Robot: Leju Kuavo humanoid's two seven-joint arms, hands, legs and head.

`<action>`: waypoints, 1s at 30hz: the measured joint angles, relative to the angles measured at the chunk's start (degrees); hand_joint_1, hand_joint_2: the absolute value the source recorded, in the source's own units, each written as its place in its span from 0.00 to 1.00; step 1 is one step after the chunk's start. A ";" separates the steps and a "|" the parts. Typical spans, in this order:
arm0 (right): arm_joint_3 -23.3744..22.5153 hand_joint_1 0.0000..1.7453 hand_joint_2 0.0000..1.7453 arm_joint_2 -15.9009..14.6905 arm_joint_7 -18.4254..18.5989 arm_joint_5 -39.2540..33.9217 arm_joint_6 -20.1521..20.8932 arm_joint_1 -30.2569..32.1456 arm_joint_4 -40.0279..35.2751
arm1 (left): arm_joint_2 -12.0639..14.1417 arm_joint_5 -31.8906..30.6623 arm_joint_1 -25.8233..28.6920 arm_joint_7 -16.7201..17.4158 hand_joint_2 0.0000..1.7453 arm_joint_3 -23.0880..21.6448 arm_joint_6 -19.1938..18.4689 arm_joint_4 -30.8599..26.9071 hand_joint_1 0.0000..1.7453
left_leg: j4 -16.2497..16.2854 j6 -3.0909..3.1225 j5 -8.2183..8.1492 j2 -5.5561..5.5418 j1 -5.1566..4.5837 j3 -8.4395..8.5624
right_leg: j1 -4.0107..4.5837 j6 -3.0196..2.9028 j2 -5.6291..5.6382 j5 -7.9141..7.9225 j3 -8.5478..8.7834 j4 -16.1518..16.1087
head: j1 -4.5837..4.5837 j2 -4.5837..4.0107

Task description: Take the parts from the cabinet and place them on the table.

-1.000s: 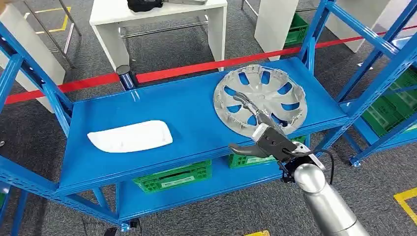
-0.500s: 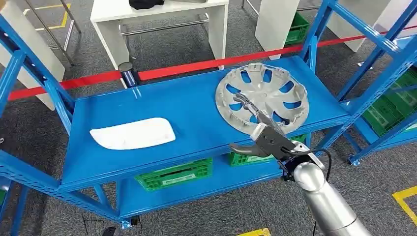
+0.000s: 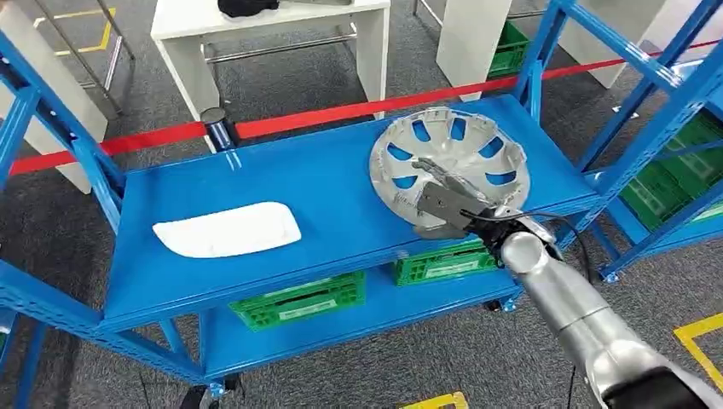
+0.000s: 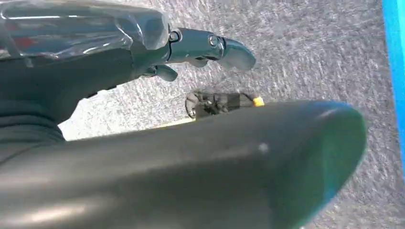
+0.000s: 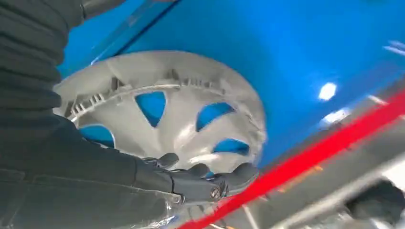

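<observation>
The right hand (image 3: 443,204) is being brought up from the frame's lower right over the near rim of the silver hubcap (image 3: 452,166), fingers laid onto it.

- Green crates (image 3: 300,302) and (image 3: 443,264) sit on the lower shelf, under the blue top shelf.
- More green crates (image 3: 673,183) sit in the neighbouring blue rack on the right.
- A red barrier belt is stretched above the grey carpet floor (image 3: 281,77) behind the rack.
- A dark cylindrical post (image 3: 217,128) holds the belt.
- Yellow floor markings (image 3: 699,341) lie at the lower right.
</observation>
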 joint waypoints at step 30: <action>7.89 0.00 1.00 -0.57 1.79 5.59 0.50 -6.48 12.62 | -0.17 0.70 -0.62 0.13 0.00 -0.20 -0.22 -0.11 0.00 | 0.05 1.48 0.05 0.34 -0.61 -0.23 | 0.12 -0.13 -0.10 0.20 -0.47 0.26 | 0.00 0.00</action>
